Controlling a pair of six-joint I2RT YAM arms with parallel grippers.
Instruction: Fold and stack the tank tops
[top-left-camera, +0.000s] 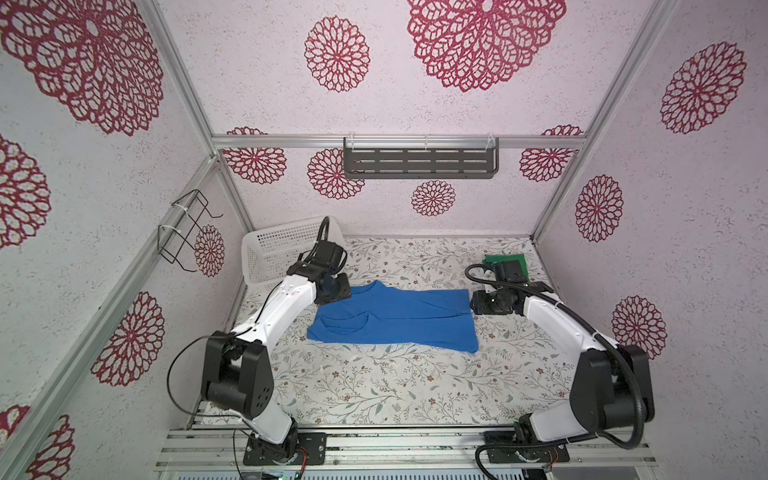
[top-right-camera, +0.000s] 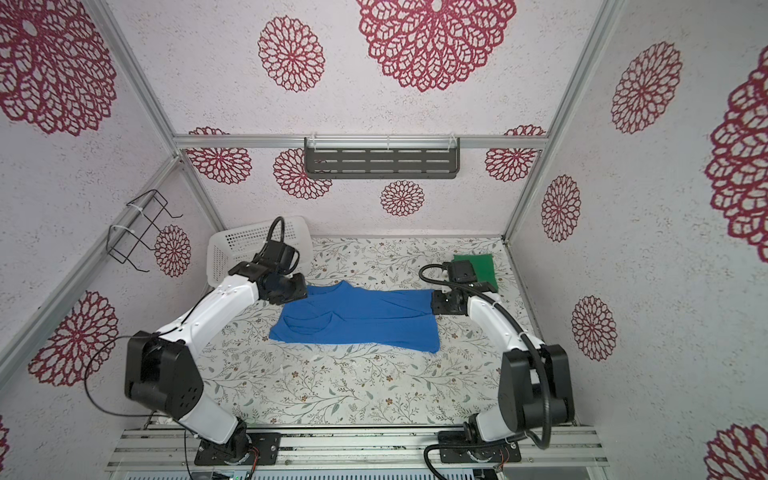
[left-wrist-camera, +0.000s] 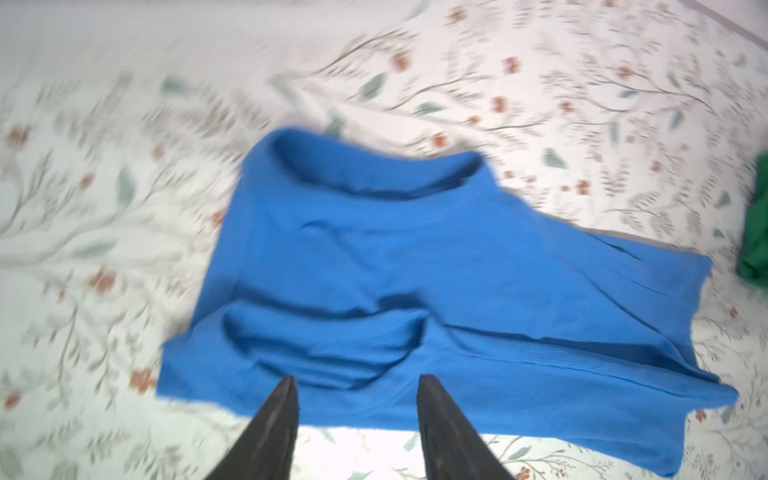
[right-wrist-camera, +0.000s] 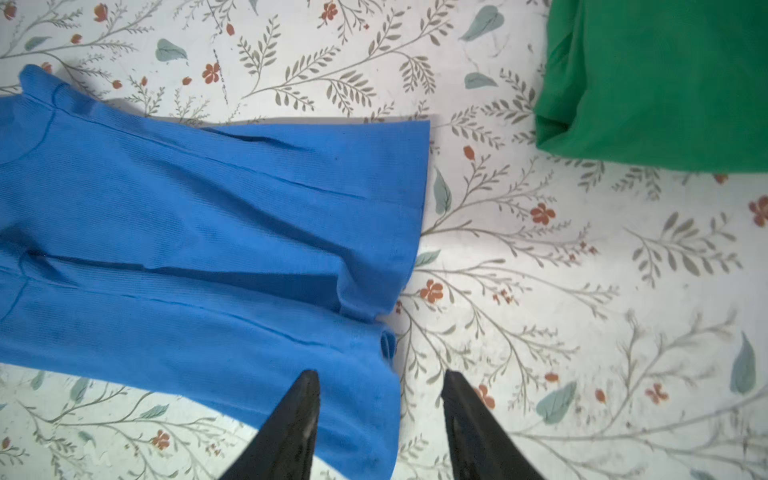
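The floral table (top-left-camera: 374, 395) bears the blue tank top (top-left-camera: 395, 320), creased, mid-frame in both top views. The green tank top (top-right-camera: 486, 270) lies folded at upper right. The left gripper (left-wrist-camera: 355, 380) and right gripper (right-wrist-camera: 382, 374) hover released at the blue top's ends. A pinch that catches only one layer could drag the folds askew.

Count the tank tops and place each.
2. The blue tank top lies spread mid-table; the green tank top sits folded at the far right. More could hide inside the basket.

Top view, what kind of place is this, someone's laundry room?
Probably a staged robot test cell, not a home: an aluminium frame holds wallpapered panels, two arms are bolted to a front rail, and a blue tank top lies on the floral table.
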